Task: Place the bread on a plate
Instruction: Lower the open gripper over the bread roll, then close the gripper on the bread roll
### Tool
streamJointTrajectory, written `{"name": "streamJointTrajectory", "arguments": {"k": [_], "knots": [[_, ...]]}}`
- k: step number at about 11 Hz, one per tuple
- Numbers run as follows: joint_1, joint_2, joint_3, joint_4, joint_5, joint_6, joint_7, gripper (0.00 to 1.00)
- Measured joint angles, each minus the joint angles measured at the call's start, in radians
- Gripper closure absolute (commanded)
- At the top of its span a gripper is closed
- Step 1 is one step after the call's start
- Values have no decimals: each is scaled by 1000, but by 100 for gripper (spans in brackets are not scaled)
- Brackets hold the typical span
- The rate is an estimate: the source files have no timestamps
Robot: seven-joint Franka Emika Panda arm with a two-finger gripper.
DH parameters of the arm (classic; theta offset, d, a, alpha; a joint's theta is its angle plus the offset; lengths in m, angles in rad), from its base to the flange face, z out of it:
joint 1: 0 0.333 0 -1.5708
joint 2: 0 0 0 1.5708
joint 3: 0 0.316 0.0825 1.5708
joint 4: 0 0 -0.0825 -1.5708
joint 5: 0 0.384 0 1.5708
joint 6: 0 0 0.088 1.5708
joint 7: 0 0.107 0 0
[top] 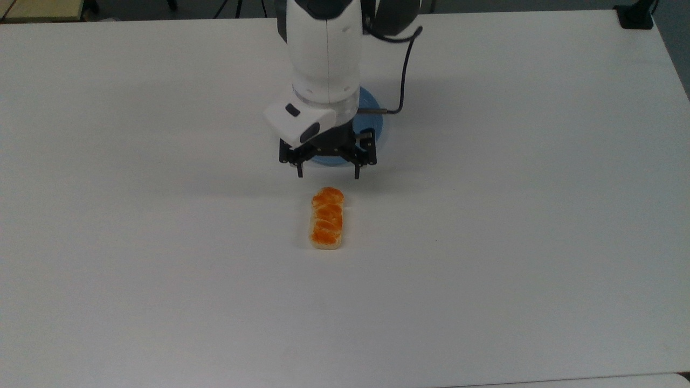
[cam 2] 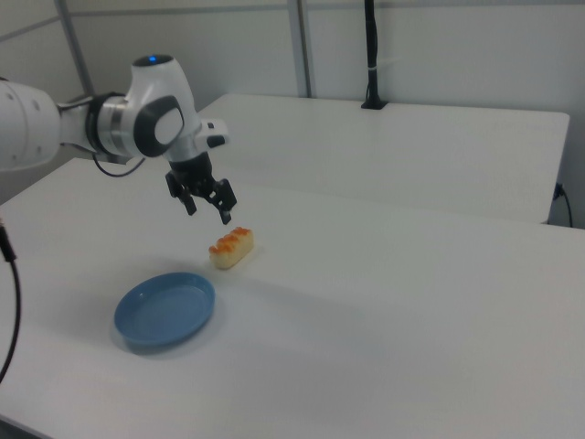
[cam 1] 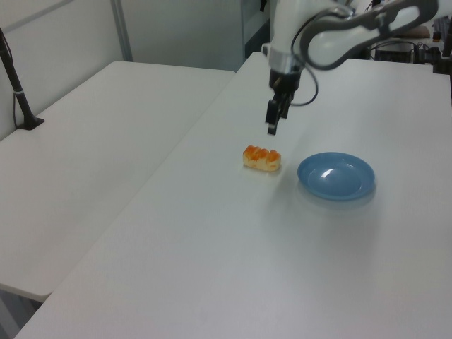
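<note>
In the right view, the blue plate (cam 2: 165, 311) lies empty at left on the white table (cam 2: 411, 302); the gripper (cam 2: 209, 208) hovers spread wide, grasping nothing, above the bread (cam 2: 230, 247) lying just right of the plate.

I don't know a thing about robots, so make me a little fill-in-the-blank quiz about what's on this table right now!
1. The plate on the table is the colour ____.
2. The bread lies on the ____, not on the plate.
3. The claw hangs in the air with its two fingers ____.
4. The claw is holding ____.

Missing words: blue; table; open; nothing
</note>
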Motion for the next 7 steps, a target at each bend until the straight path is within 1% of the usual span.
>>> {"name": "streamJointTrajectory", "arguments": {"k": [2, 3, 4, 5, 7], "knots": [[3, 102, 0, 61, -1, 71, 44, 0], [3, 136, 0, 77, -1, 105, 49, 0], [3, 163, 0, 84, -1, 138, 52, 4], [3, 183, 0, 85, -7, 167, 53, 13], [3, 211, 0, 86, -56, 192, 54, 33]]}}
